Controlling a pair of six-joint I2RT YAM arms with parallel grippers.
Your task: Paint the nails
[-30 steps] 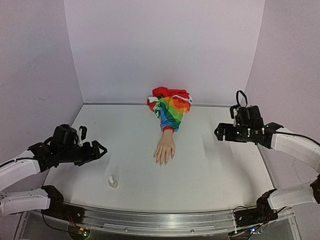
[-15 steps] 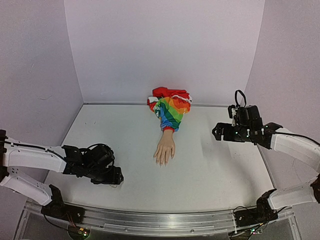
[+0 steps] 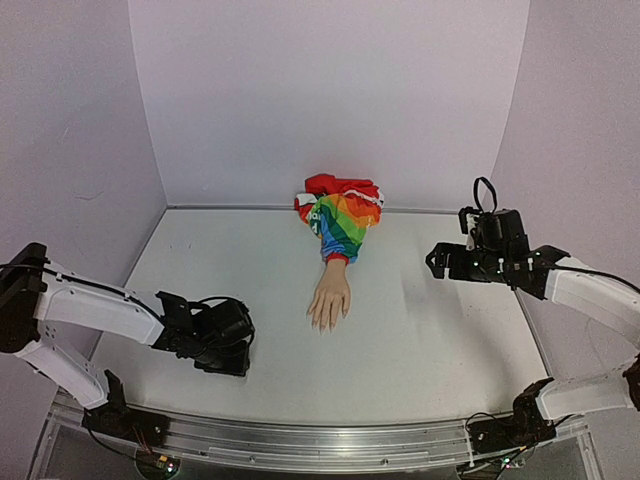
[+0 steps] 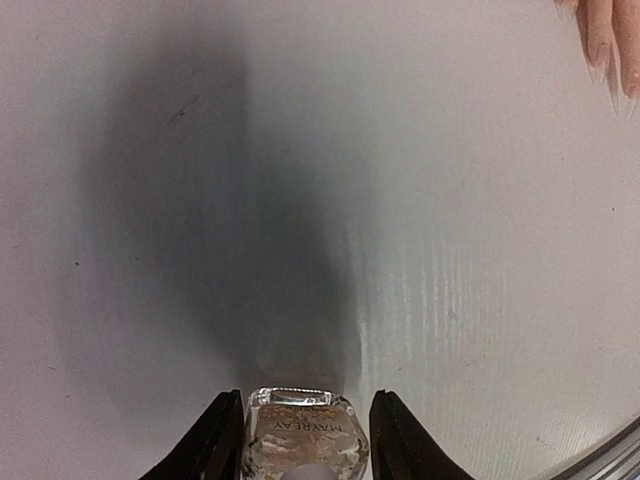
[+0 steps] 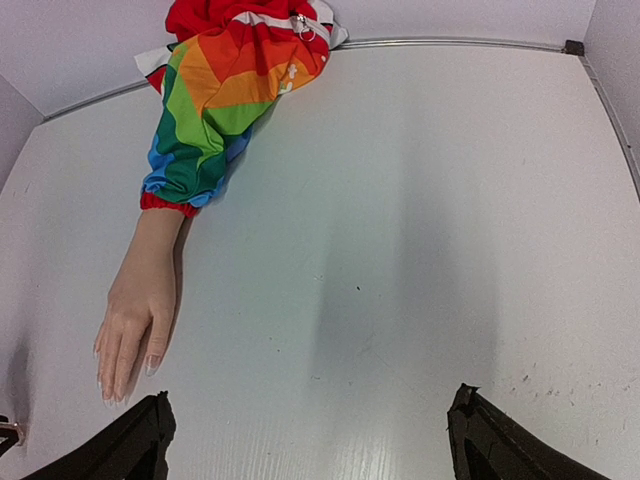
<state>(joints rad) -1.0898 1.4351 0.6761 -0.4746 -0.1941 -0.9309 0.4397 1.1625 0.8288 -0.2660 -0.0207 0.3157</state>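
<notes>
- Straddling the small clear bottle (image 4: 305, 440) with my left pincer (image 3: 232, 345), low on the bench (image 3: 430, 340) — fingers hug both its sides; whether they pinch it yet I cannot tell
- My right pincer (image 5: 312, 425) hovers wide open and empty, likely kept free for what follows
- The nails (image 5: 118, 385) lie on the fake hand (image 3: 330, 292), fingertips toward me, apart from the bottle — unpainted, I judge

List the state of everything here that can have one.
Hand: flat on the table, palm down.
Nails: pale, no polish colour visible.
Sleeve: bunched at the back wall, cuff at the wrist.
Bottle: between the left fingers, cap out of view.
Left gripper: low, fingers close on both sides of the bottle; grip unclear.
Right gripper: open, empty, above the table.
</notes>
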